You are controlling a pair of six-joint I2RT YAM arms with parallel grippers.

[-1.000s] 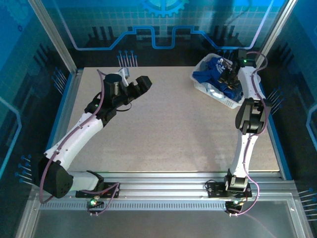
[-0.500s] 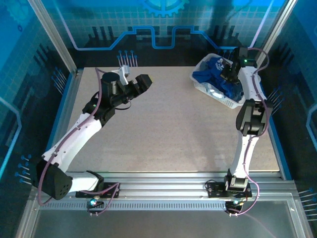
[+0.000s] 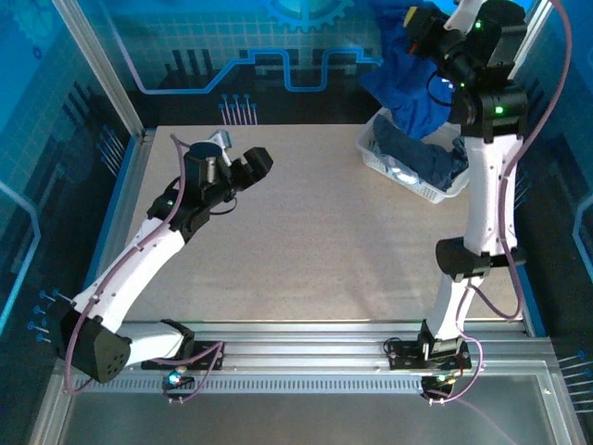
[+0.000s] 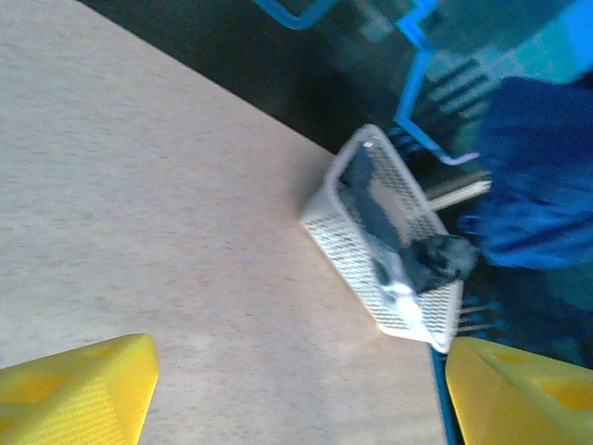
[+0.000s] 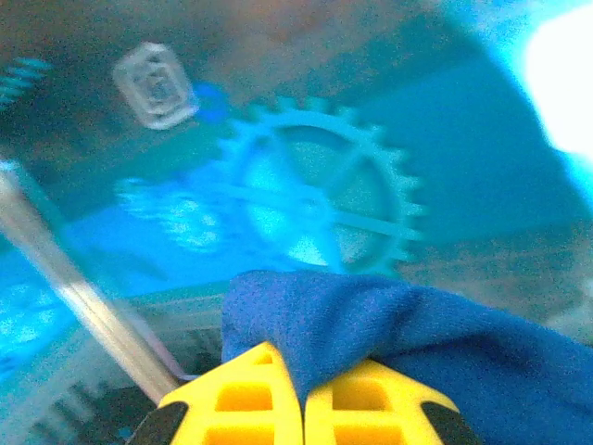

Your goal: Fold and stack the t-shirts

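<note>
The royal blue cloth t-shirt (image 3: 408, 88) hangs in the air at about one o'clock in the overhead view, above the white plastic lattice basket (image 4: 357, 264) that sits at the far right corner of the desk (image 3: 324, 241). The right fingers (image 5: 287, 394) are pressed together on a bunched fold of its cloth, with the arm stretched tall and the shirt drooping below in a loose clump. Its lowest folds reach down toward the basket, and I cannot tell whether they hang free of the duller grey-blue t-shirts (image 3: 426, 158) heaped inside. The left fingers (image 3: 258, 159) stand wide apart and hold nothing, poised over bare desk at about ten o'clock and aimed across toward the basket. The step in hand looks like drawing the first shirt out of the basket, so folding has not begun. The next move likely calls for carrying the shirt toward the open middle of the desk, at about seven o'clock from the basket. Keeping it high would stop the trailing cloth dragging the other shirts out, and the left fingers could then take a second edge to spread it flat.
</note>
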